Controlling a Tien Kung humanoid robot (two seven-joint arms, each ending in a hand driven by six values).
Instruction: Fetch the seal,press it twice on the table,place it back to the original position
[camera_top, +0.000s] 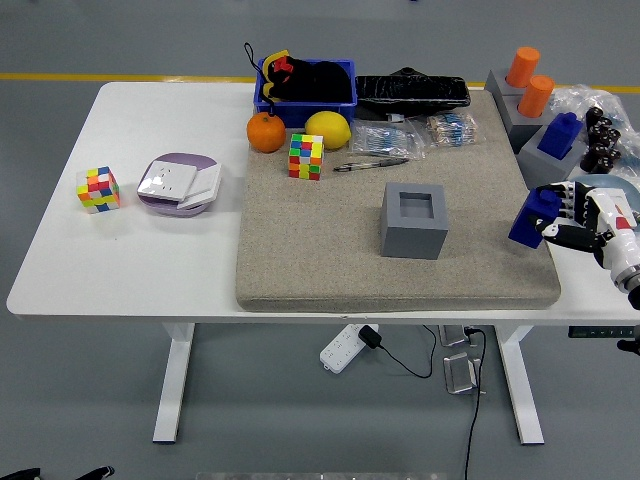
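Over the right edge of the tan felt mat (400, 230), the right hand (585, 218) has its fingers wrapped around the blue seal (530, 217), holding it just above or on the mat's margin; contact is hard to judge from this height. By its look the seal is a small, rigid plastic block, probably light, unlikely to deform or break, though its smooth faces might slip under a loose pinch, so a grip across the narrower upper knob suits it best. Its long axis seems roughly vertical, tilted slightly, with the wider stamping base facing down. A second blue seal (562, 131) sits upright in a grey holder (545, 150) farther back. Only the left hand's black fingertips show, at the bottom left corner.
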